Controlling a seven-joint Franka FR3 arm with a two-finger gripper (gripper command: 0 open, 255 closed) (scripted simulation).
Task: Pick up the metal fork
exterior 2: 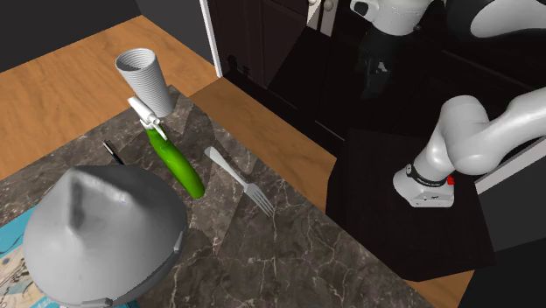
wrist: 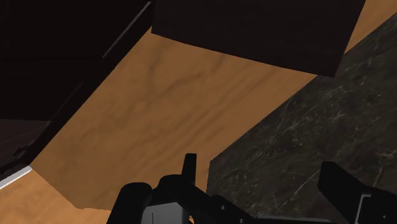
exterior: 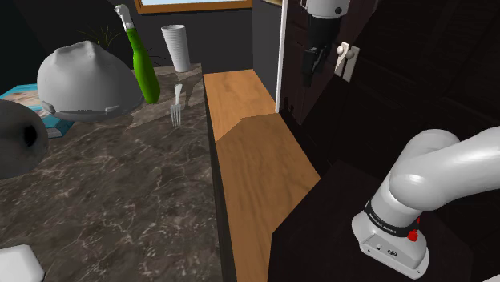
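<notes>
Dark marble counter [exterior: 120, 200] carries the fork [exterior: 176, 104], lying flat, just beside the green bottle [exterior: 143, 60], near a white cup [exterior: 177, 46]. We see the gripper [exterior: 311, 70] well apart from it, up by dark cabinets [exterior: 385, 72], fingers [wrist: 189, 167] spread, empty.

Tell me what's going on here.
A white robot arm is meant to pick up the fork, but it has not reached it. The fork lies flat on the dark marbled counter, beside a green bottle, and nothing touches it. The gripper hangs well off to the side, above the wood floor by the counter's edge. Its jaws are apart and hold nothing.
</notes>
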